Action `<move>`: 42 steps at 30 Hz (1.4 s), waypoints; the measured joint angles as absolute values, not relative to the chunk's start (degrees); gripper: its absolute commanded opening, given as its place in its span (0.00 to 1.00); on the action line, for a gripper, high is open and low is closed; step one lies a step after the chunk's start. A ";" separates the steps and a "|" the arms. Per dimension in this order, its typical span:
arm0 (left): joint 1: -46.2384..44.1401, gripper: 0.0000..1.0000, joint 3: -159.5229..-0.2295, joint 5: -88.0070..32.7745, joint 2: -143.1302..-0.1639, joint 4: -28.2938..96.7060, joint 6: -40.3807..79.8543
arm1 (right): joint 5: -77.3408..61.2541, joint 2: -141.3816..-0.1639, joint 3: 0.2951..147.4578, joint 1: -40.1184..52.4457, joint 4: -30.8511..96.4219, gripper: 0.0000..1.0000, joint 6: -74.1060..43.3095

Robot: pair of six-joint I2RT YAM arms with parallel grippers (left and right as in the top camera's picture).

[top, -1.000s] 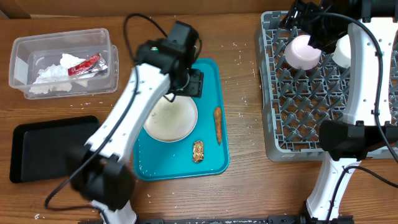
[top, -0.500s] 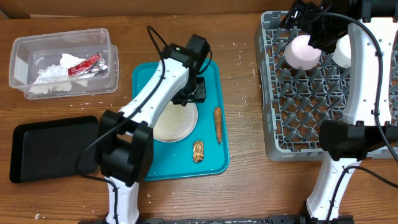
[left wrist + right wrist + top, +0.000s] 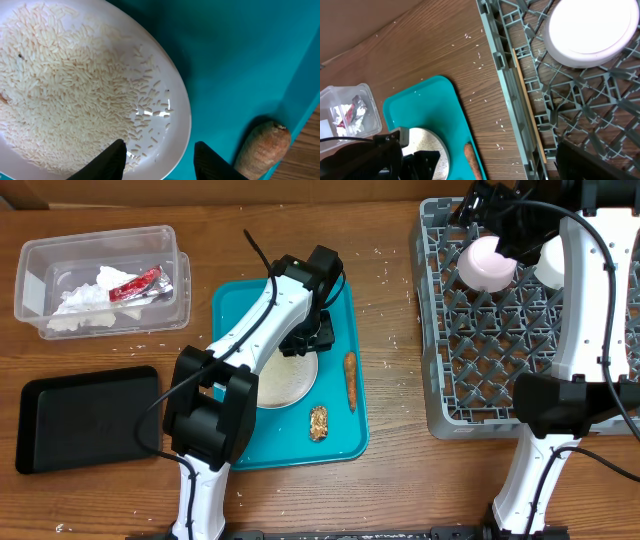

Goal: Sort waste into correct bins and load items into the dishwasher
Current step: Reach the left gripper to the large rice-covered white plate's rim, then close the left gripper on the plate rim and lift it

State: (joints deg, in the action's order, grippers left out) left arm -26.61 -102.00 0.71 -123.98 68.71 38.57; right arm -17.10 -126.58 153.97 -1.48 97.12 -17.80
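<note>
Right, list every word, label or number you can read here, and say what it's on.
No text reads clearly in any view.
Red foil wrapper in the clear plastic bin: print, if any, too small to read.
Teal plastic tray, white plate of rice, grey dish rack: no markings visible.

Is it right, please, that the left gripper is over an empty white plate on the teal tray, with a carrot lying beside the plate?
Not quite: the white plate is not empty. It holds a scatter of rice grains, as the left wrist view shows. The rest holds: the left gripper is over the plate on the teal tray, with the carrot lying beside the plate.
</note>
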 measured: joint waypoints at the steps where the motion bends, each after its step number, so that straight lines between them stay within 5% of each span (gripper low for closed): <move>1: -26.68 0.47 -102.00 0.71 -123.98 68.66 38.98 | -17.12 -126.58 153.97 -1.45 97.12 1.00 -17.78; 42: -29.28 0.37 -94.83 3.20 -124.09 61.80 47.57 | -17.10 -126.58 153.97 -1.48 97.14 1.00 -17.78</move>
